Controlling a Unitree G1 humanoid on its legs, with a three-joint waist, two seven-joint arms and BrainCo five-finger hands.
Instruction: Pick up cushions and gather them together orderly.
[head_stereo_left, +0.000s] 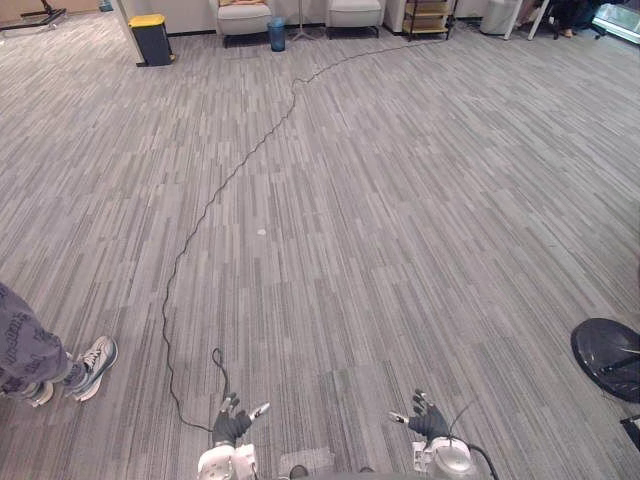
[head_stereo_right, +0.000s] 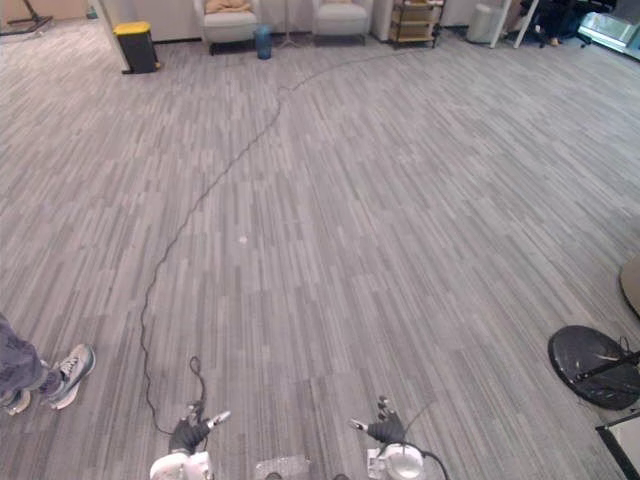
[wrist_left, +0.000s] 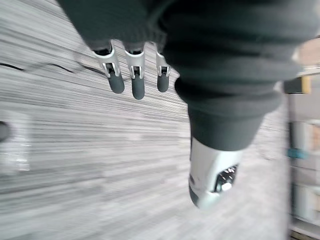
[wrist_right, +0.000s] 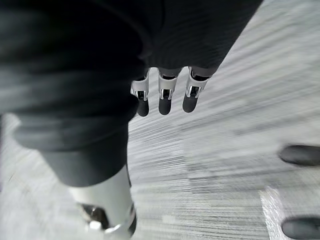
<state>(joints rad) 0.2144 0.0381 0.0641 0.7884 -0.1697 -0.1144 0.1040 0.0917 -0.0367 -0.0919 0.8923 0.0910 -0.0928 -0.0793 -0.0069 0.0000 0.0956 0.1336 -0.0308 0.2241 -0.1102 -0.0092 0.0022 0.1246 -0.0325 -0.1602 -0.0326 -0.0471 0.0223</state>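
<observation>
My left hand (head_stereo_left: 232, 425) and right hand (head_stereo_left: 428, 420) hang low at the near edge of the grey carpet, a short way apart. Both are open with relaxed fingers and hold nothing. The left wrist view has my left hand's fingers (wrist_left: 136, 80) straight above bare carpet, and the right wrist view shows the same for my right hand's fingers (wrist_right: 165, 97). Far across the room a pale cushion (head_stereo_left: 244, 3) lies on the seat of a light armchair (head_stereo_left: 244, 20).
A second armchair (head_stereo_left: 355, 12), a blue bin (head_stereo_left: 277, 35) and a shelf unit (head_stereo_left: 427, 18) line the far wall. A dark bin with a yellow lid (head_stereo_left: 151, 38) stands far left. A person's shoes (head_stereo_left: 92, 366) are near left, and a black round base (head_stereo_left: 607, 357) is near right.
</observation>
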